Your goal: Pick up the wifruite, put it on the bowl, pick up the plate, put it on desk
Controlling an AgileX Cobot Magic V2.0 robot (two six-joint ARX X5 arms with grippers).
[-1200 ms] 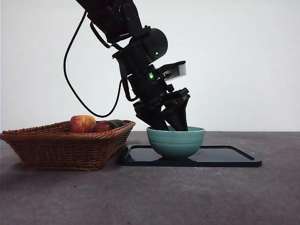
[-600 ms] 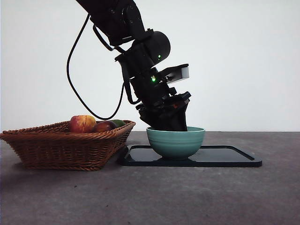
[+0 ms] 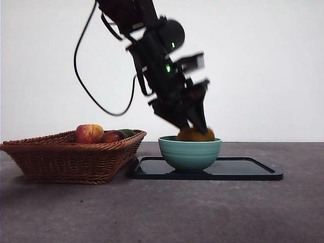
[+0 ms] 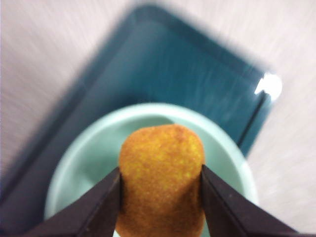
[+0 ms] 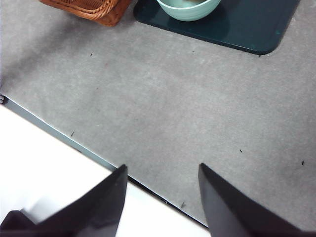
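The tan-brown wifruite sits between the jaws of my left gripper, which is shut on it. In the front view the wifruite shows just above the rim of the teal bowl, with the left gripper reaching down onto it from above. The bowl stands on the dark glossy rectangular plate, which lies on the desk. My right gripper hangs open over the desk's near edge, far from the bowl and holding nothing.
A brown wicker basket stands left of the plate, almost touching it. It holds a red-and-yellow apple and darker fruit. Bare desk lies in front of the basket and the plate.
The left gripper has risen out of the bowl. Its jaws were down inside the bowl before; now the wifruite shows between them above the rim.
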